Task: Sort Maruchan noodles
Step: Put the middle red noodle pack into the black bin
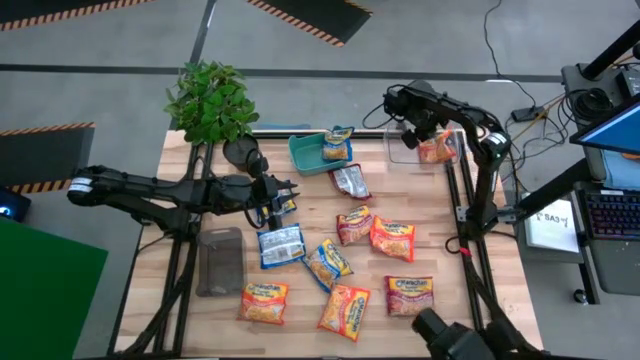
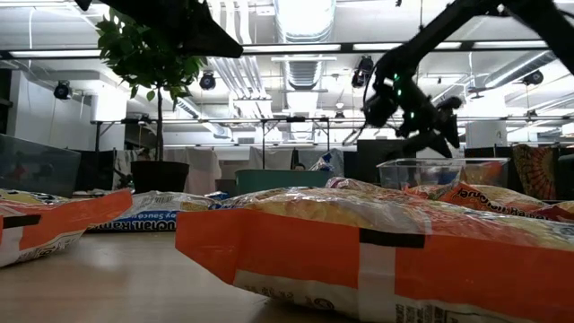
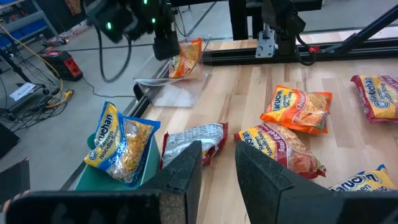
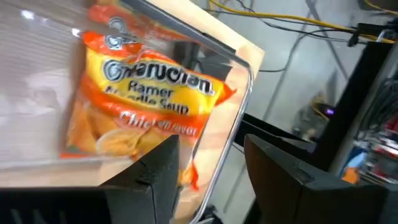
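Wooden table [image 1: 430,325] — packets [image 1: 392,238] scattered — taped floor [image 1: 90,60] around.

Left gripper [image 1: 281,196] extended mid-table, fingers parted, empty. Right gripper [image 1: 408,135] at far right corner, fingers apart.

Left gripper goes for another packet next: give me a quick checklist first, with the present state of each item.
1. Left gripper empty and open: ok, nothing between the fingers.
2. Right gripper free of its packet: ok, the orange packet lies in the clear bin, fingers open above it.
3. Teal tray has room: ok, one blue packet in it.
4. Arms apart: ok, the right one is at the far right corner.
5. Packet within reach: ok, the blue packet near the gripper lies flat and alone.
6. Flavour of the silver-backed packet: cannot tell, it lies face down.
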`<state>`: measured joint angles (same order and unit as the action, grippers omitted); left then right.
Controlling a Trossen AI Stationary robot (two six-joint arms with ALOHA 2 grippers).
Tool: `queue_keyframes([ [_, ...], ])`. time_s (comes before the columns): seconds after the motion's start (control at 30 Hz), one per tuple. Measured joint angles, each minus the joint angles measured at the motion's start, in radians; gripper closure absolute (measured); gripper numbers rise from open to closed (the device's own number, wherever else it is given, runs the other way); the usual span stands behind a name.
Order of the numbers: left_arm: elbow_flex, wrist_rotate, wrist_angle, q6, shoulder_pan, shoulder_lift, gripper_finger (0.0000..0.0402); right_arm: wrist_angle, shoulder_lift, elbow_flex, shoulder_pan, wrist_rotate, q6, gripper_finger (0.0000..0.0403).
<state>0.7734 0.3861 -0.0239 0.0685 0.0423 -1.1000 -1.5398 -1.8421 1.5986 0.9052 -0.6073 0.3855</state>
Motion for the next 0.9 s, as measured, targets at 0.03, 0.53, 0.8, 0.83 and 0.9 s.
queue_keyframes([
  [0.03, 0.0, 0.0, 0.0, 0.0, 0.0, 0.0, 0.0322, 0.001, 0.022, 0.0, -0.008, 0.026, 0.0, 0.0232],
  [0.53, 0.0, -0.003, 0.0, -0.071, 0.0, 0.0, 0.0322, 0.502, 0.597, -0.295, -0.368, 0.344, -0.095, 0.0232],
  [0.8, 0.0, -0.003, 0.003, -0.133, 0.0, -0.033, 0.0322, 0.953, 0.939, -0.736, -0.631, 0.433, -0.032, 0.0232],
  [0.83, 0.0, -0.003, 0.004, -0.142, 0.0, -0.041, 0.0322, 1.0, 0.97, -0.787, -0.658, 0.432, -0.013, 0.0232],
  [0.9, 0.0, -0.003, 0.012, -0.166, 0.0, -0.063, 0.0322, 1.084, 1.025, -0.878, -0.706, 0.433, 0.014, 0.0232],
])
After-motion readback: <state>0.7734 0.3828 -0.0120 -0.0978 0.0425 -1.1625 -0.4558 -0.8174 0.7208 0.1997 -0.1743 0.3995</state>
